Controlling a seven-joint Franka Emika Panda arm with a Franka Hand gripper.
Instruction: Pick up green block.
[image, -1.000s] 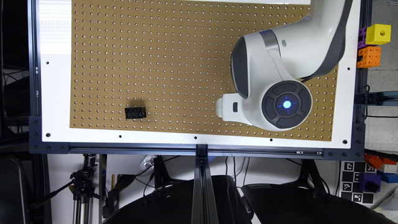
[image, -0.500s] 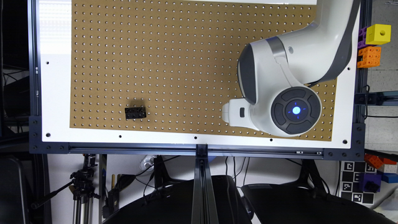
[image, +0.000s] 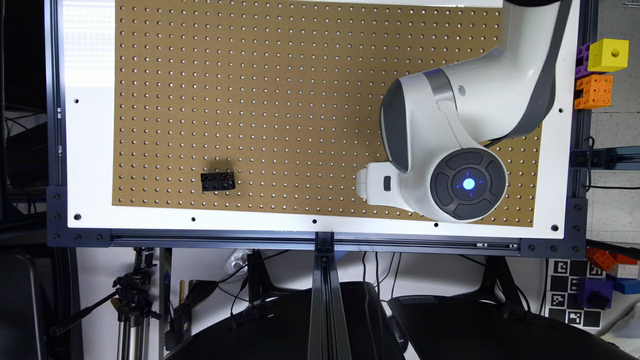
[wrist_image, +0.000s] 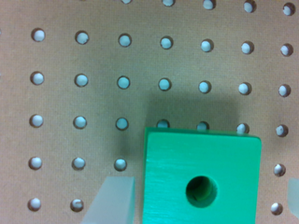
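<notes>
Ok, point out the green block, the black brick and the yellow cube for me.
green block (wrist_image: 202, 179): wrist view, on its top face just above the round hole.
black brick (image: 218, 181): exterior view, middle of its studded top.
yellow cube (image: 607, 55): exterior view, on the face with the hole.

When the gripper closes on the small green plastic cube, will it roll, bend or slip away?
The small green plastic cube has flat faces and sits flat on the brown pegboard, so rolling seems unlikely. It looks rigid, probably not bending. Its smooth, slightly glossy surface might slip between the translucent fingers standing either side.
</notes>
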